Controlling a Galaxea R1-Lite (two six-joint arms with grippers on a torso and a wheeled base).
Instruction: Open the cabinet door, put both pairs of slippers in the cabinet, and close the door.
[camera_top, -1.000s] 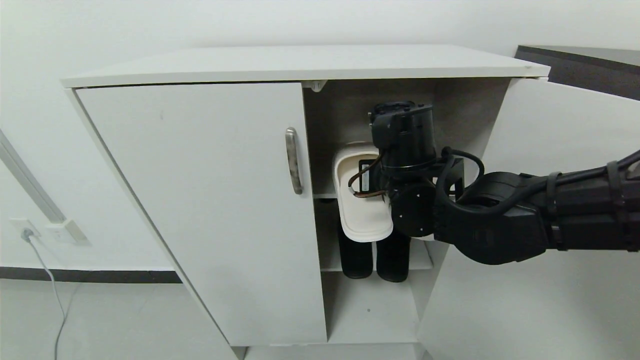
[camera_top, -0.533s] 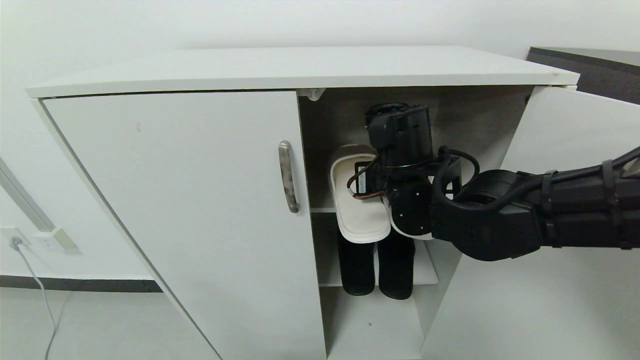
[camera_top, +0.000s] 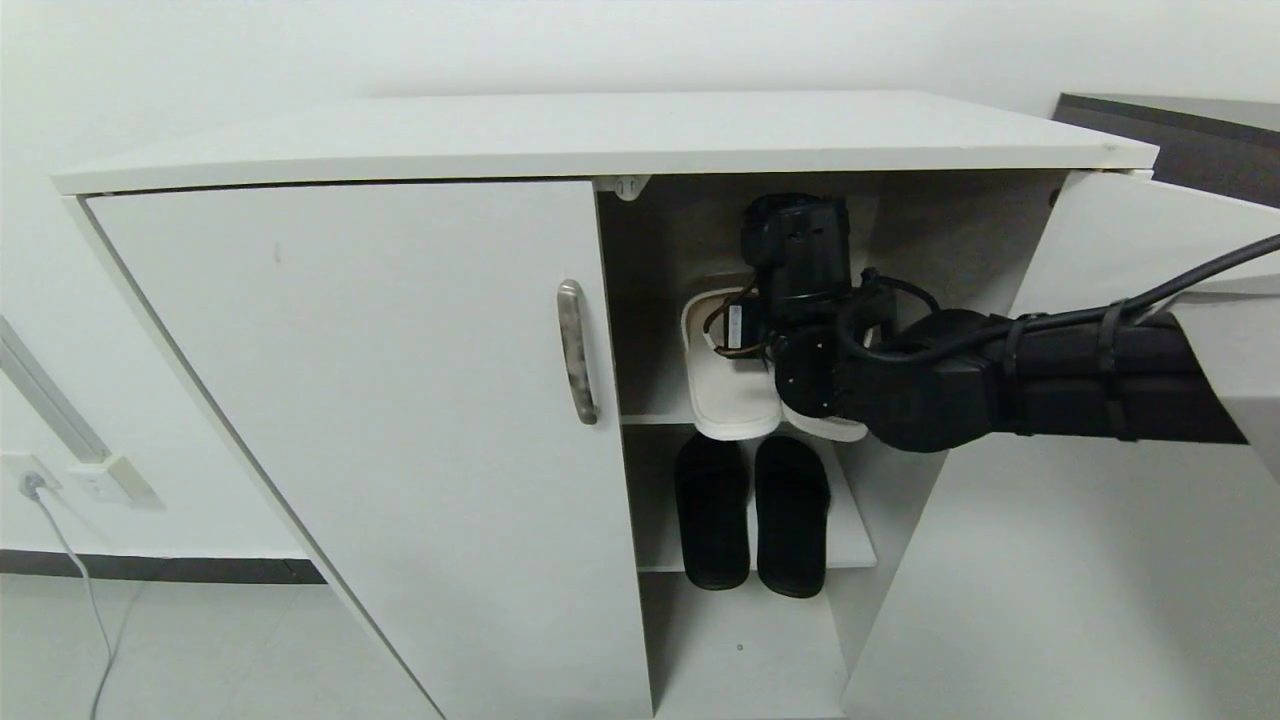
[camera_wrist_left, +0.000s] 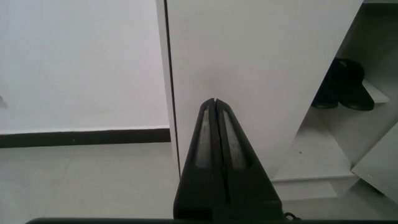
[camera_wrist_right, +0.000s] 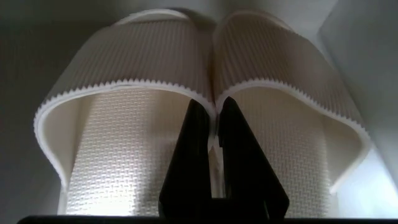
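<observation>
The right end effector (camera_wrist_right: 212, 112) pinches both white slippers (camera_top: 728, 398) together by their inner straps, heels seemingly overhanging the upper shelf (camera_top: 652, 420). Better to push deeper, settle them flat, then release. The black slippers (camera_top: 752, 515) lie on the shelf below.

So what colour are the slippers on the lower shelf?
Those slippers are black, best seen in the head view.

— What's in the cabinet (camera_top: 600, 130)?
— Four slippers: two white slippers (camera_top: 730, 395) on its upper shelf (camera_top: 650, 418), two black slippers (camera_top: 712, 520) on its lower shelf (camera_top: 850, 545).
— And doors (camera_top: 350, 400)?
— Two on the cabinet, with one handle (camera_top: 573, 350).
</observation>
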